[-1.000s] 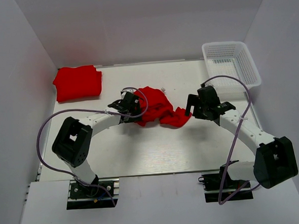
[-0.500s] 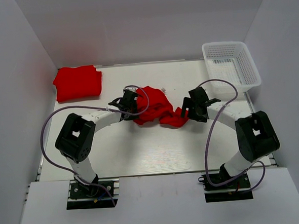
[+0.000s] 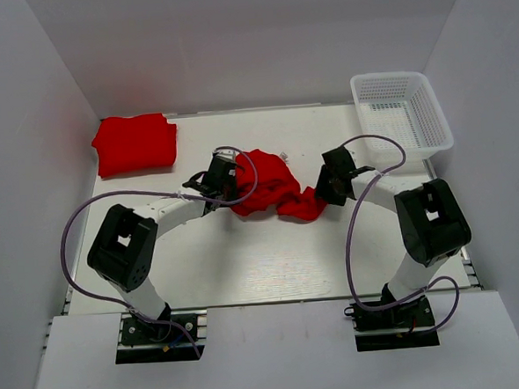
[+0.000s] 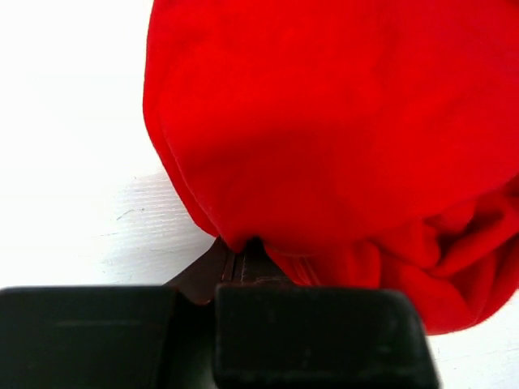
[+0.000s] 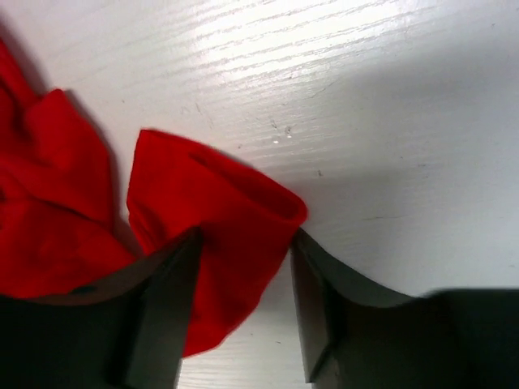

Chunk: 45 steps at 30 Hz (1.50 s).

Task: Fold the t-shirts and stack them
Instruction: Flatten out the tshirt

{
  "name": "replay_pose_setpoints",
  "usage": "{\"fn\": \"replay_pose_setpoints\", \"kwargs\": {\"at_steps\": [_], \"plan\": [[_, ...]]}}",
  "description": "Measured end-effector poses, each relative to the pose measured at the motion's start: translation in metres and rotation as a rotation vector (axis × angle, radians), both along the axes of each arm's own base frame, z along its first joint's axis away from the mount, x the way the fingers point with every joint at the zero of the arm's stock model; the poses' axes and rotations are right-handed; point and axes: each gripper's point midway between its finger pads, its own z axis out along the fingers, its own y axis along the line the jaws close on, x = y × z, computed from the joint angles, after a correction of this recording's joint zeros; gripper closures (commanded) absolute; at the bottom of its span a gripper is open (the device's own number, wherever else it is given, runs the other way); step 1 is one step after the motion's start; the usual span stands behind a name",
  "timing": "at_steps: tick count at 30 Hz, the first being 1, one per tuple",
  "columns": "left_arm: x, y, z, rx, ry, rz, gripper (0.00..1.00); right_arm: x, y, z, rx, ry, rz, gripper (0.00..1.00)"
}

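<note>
A crumpled red t-shirt [image 3: 273, 192] lies mid-table, and a folded red t-shirt [image 3: 135, 143] rests at the back left corner. My left gripper [image 3: 226, 186] is at the crumpled shirt's left edge. In the left wrist view it [image 4: 239, 255] is shut on a pinch of that red cloth [image 4: 340, 121]. My right gripper [image 3: 323, 193] is at the shirt's right corner. In the right wrist view it [image 5: 243, 239] stands half-narrowed and open astride a fold of the cloth [image 5: 219, 211], with a gap showing beside the right finger [image 5: 324, 300].
A white mesh basket [image 3: 402, 115] stands at the back right. White walls close in the table [image 3: 273, 264] on three sides. Both arms' purple cables [image 3: 72, 232] loop out over the table.
My left gripper closed on the shirt's left edge. The right arm swung in to the shirt's right corner, and its jaws narrowed around a fold there.
</note>
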Motion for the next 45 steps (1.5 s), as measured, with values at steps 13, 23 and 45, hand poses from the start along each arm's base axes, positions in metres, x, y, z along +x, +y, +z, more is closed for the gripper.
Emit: {"fn": "replay_pose_setpoints", "kwargs": {"at_steps": [13,23,45], "plan": [[0.012,0.025,0.078,0.088,-0.145,0.042,1.0,0.014,-0.019,0.074,-0.03,-0.212,-0.071,1.0],[0.006,0.054,0.277,0.073,-0.519,0.062,1.0,0.004,-0.089,0.3,-0.113,-0.793,-0.275,1.0],[-0.126,0.106,0.497,-0.111,-1.035,-0.128,1.0,-0.141,-0.189,0.516,-0.133,-1.3,-0.529,1.0]]}}
